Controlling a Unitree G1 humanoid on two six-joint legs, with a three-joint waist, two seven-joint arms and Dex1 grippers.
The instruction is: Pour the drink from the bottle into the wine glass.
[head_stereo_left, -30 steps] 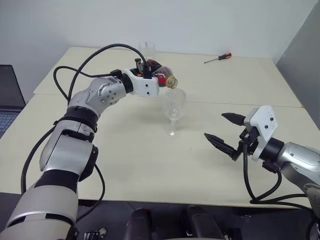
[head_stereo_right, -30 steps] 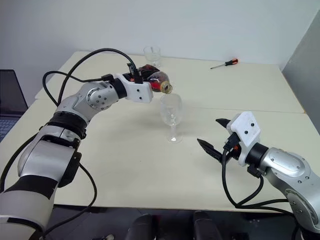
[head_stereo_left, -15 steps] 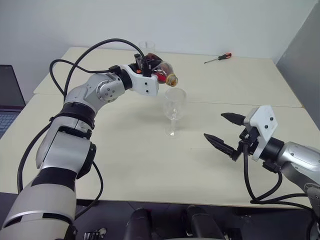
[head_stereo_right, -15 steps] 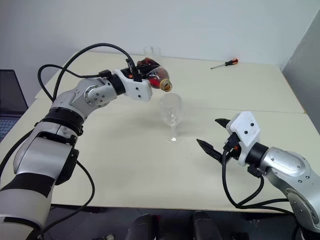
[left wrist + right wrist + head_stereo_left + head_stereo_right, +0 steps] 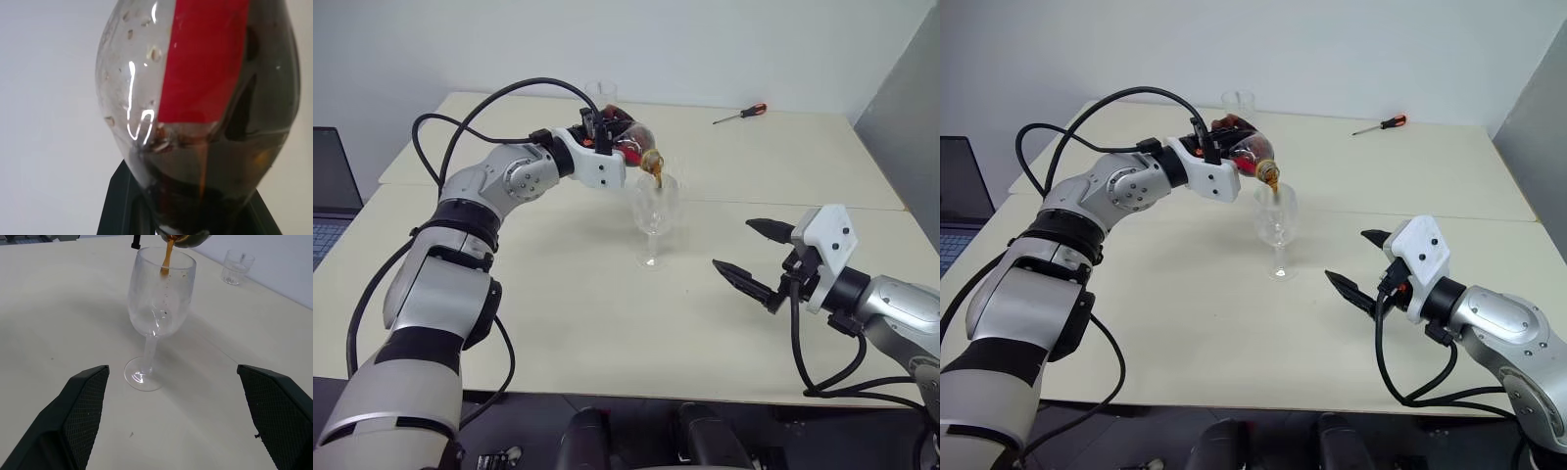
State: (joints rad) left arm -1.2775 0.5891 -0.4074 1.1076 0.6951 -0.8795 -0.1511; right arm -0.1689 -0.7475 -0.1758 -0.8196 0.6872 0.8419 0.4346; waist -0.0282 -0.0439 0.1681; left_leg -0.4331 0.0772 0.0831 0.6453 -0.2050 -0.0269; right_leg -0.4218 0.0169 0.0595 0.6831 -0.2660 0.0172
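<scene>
Since a second ago the bottle (image 5: 628,140), clamped in the left gripper (image 5: 598,130), has tipped further; the drink (image 5: 167,258) now streams into the wine glass (image 5: 655,213) mid-table. Right gripper (image 5: 754,258) waits spread, empty. Hold the mouth above the rim, tilting gradually to avoid splashing.

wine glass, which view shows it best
The right wrist view: the wine glass stands whole from rim to foot, the drink streaming in. Both eye views show it smaller, partly behind the bottle.
</scene>
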